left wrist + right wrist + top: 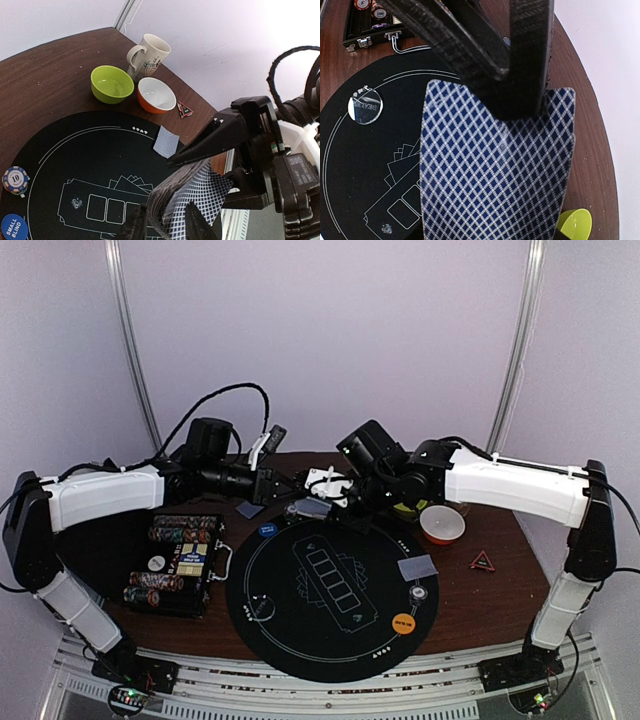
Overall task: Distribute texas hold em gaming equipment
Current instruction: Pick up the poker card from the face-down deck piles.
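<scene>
Holding the deck [495, 165] aloft over the far edge of the mat [330, 640], we have the right claw [512, 95] clamped on it; whether the left claw [165, 220] has any hold on it we cannot tell. One card [417, 567] lies face down on the mat, so we judge most dealing and the chips [185, 530] in the case [180, 585] remain.

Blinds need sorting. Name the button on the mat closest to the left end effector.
The blue disc, at the mat's far-left edge beside the left end effector. The orange disc and clear dealer disc lie nearer the bases.
</scene>
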Tool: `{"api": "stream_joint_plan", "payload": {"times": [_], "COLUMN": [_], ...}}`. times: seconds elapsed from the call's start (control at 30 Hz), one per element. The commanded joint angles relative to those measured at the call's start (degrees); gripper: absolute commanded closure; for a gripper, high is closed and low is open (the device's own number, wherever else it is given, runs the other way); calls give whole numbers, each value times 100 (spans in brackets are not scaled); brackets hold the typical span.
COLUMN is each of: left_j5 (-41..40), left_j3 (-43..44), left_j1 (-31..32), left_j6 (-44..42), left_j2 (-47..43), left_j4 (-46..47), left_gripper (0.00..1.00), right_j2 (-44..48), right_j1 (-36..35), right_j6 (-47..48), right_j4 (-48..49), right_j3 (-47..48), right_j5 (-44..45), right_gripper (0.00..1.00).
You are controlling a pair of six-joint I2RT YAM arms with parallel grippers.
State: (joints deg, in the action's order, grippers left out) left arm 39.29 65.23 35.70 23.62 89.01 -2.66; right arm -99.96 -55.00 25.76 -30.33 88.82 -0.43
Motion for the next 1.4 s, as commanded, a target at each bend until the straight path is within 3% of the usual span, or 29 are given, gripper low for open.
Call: {"api": "stream_joint_plan", "payload": {"times": [0.0, 0.17, 0.3, 0.77, 1.2, 1.37], "left_j5": [254, 454, 409, 569, 864, 646], "left_j3": [-63, -21, 7, -161, -574, -1016], "left_j1": [-37, -37, -37, -218, -610, -1049], "left_j6": [-16, 24, 11, 214, 1124, 2045], "left_j2": [-84, 58, 49, -258, -445, -735], "left_j4": [279, 353, 326, 500, 1495, 2338], "left_gripper": [72, 80, 100, 100, 100, 100], "right_j2": [165, 153, 170, 325, 529, 570], "right_j1": [-40, -44, -39, 184, 373, 425], "right_j6": [43, 43, 43, 53, -27, -52], "right_j4": [20, 10, 12, 14, 106, 96], "right_j3": [-32, -22, -32, -279, -435, -474], "right_j5": [103, 94, 119, 269, 196, 218], "right_gripper": [51, 51, 51, 51, 52, 52]}}
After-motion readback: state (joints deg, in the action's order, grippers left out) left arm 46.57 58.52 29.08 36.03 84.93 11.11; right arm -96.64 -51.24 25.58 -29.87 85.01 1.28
